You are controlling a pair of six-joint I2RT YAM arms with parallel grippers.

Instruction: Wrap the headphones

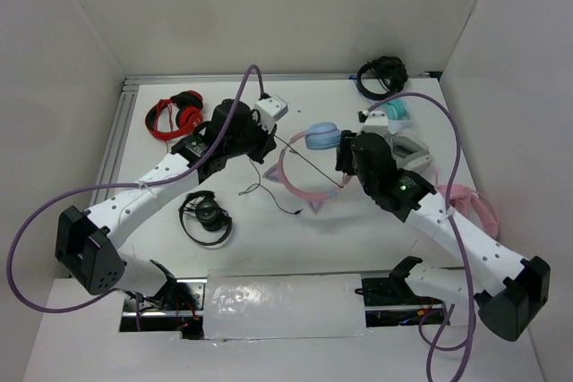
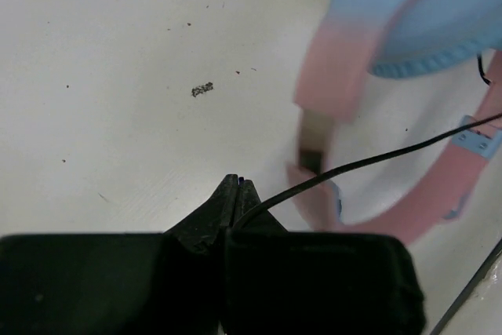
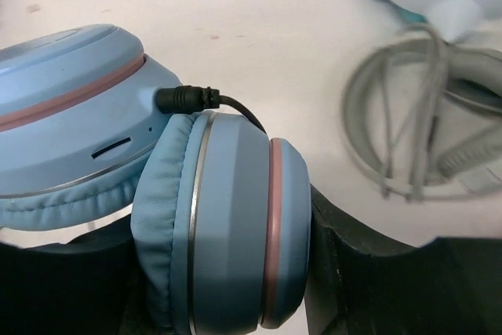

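The headphones [image 1: 309, 163], with a pink cat-ear headband and light-blue ear cups, are held up above the table's middle. My right gripper [image 1: 345, 157] is shut on one light-blue ear cup [image 3: 227, 233], next to the other cup [image 3: 63, 115]; the cable plug [image 3: 184, 100] sits in the other cup. My left gripper [image 1: 267, 145] is shut on the thin black cable [image 2: 353, 166], which runs taut from its tips toward the headband [image 2: 439, 194] and a cup [image 2: 416, 13]. More cable [image 1: 269, 194] lies loose on the table.
Red-and-black headphones [image 1: 175, 116] lie at the back left, black headphones [image 1: 206, 216] at the front left, dark ones [image 1: 380, 73] at the back right, teal-and-white and grey ones [image 1: 398, 131] beside my right arm, plain pink ones [image 1: 474, 203] at the right.
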